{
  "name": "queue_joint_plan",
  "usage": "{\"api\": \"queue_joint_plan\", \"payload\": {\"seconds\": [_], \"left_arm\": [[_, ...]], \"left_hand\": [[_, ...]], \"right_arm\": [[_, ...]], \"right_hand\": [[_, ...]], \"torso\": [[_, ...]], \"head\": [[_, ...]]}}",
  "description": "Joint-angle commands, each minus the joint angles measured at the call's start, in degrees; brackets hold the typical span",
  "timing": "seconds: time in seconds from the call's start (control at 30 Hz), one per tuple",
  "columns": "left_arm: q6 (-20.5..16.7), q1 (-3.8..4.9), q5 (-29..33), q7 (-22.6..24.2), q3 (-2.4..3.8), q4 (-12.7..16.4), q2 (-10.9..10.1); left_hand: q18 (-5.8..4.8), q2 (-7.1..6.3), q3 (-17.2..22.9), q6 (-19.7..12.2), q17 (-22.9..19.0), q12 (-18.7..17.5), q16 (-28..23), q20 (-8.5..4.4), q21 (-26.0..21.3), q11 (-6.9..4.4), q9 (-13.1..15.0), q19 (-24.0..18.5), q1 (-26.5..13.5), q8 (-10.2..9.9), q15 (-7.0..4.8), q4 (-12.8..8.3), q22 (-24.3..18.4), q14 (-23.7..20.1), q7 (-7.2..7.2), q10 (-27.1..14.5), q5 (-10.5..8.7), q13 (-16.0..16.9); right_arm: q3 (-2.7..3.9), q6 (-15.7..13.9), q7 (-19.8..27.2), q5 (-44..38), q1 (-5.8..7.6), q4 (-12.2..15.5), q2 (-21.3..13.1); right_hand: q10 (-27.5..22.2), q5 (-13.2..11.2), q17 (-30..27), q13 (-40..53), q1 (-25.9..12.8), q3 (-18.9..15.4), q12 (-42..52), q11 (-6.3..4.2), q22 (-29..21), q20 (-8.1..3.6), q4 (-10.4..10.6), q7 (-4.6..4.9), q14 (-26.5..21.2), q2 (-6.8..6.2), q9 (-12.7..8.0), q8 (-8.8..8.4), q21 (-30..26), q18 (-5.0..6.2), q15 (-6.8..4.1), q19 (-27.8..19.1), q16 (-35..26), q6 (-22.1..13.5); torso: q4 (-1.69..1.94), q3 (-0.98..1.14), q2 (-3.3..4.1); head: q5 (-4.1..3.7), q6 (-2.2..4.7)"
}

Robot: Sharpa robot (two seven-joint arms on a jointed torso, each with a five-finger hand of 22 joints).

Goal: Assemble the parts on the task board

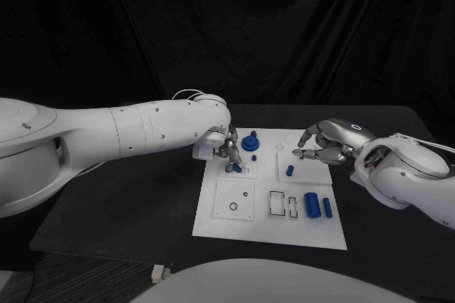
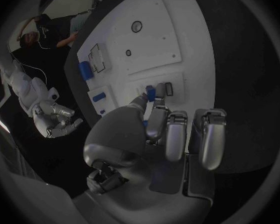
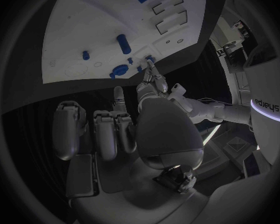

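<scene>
Left hand (image 1: 225, 150) pinches a small blue peg (image 1: 235, 166) upright at its fingertips, directly over the white board (image 1: 270, 234); right hand (image 1: 322, 147), curled and holding nothing, hovers well apart.

Dim overall, with black table (image 1: 123, 204) and black backdrop swallowing most detail. Brightest on the white task board (image 1: 270, 221), evenly lit as if from above, without hard glare. Soft sheen along the left arm's (image 1: 114, 135) shell; faint shadow beneath it on the board's far left. Strongly curved toward the rims in both wrist views, darkening at the edges. Slightly soft on the nearest fingers (image 2: 176, 134).
</scene>
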Motion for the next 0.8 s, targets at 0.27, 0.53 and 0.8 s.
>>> {"api": "queue_joint_plan", "payload": {"seconds": [0.27, 0.53, 0.8], "left_arm": [[0.5, -0.38, 0.3, -0.6, 0.04, -0.2, 0.4], [0.5, -0.47, 0.3, -0.5, 0.04, -0.4, 0.4], [0.6, -0.53, 0.3, -0.3, 0.04, -0.5, 0.4]], "left_hand": [[-0.36, -0.15, 0.4, 0.3, 15.1, 8.5, 0.2, -0.39, -0.4, -2.75, 0.2, 3.5, -1.2, -0.3, -0.25, 0.3, 11.8, 5.9, 0.16, 9.2, -0.99, 30.1], [-0.34, -0.32, 0.6, 0.4, 15.1, 8.5, 0.2, -0.35, -0.4, -2.71, 0.3, 3.4, -2.1, -0.5, -0.21, 0.8, 11.8, 5.9, 0.21, 9.2, -2.61, 30.1], [-0.33, -0.66, 0.3, 0.4, 15.1, 8.5, 0.2, -0.25, -0.5, -2.55, 0.7, 3.4, -3.9, -0.9, -0.09, 2.1, 11.8, 5.9, 0.39, 9.2, -5.71, 30.1]], "right_arm": [[0.04, 0.5, -1.0, -0.1, -0.21, 0.0, 0.0], [0.04, 0.6, -1.1, -0.1, -0.23, 0.0, -0.1], [0.04, 0.5, -1.2, -0.1, -0.24, 0.0, 0.0]], "right_hand": [[6.0, 0.4, 13.9, 15.1, 0.6, 0.1, 0.2, -0.19, 11.1, -0.39, -0.4, -0.10, 5.6, 0.02, -0.1, -0.28, -0.5, 1.15, -0.30, 0.1, -0.4, 0.3], [6.0, 0.4, 13.9, 15.1, 0.6, 0.1, 0.2, -0.19, 11.1, -0.39, -0.4, -0.10, 5.6, 0.02, -0.1, -0.28, -0.5, 1.15, -0.30, 0.1, -0.4, 0.3], [6.0, 0.5, 13.8, 15.1, 0.6, 0.1, 0.2, -0.18, 11.1, -0.39, -0.4, -0.09, 5.6, 0.02, -0.1, -0.30, -0.6, 1.18, -0.31, 0.1, -0.5, 0.3]], "torso": [[-0.10, -0.09, 0.04], [-0.10, -0.07, 0.02], [-0.21, -0.11, 0.02]], "head": [[0.26, -0.01], [0.21, -0.01], [0.26, -0.01]]}}
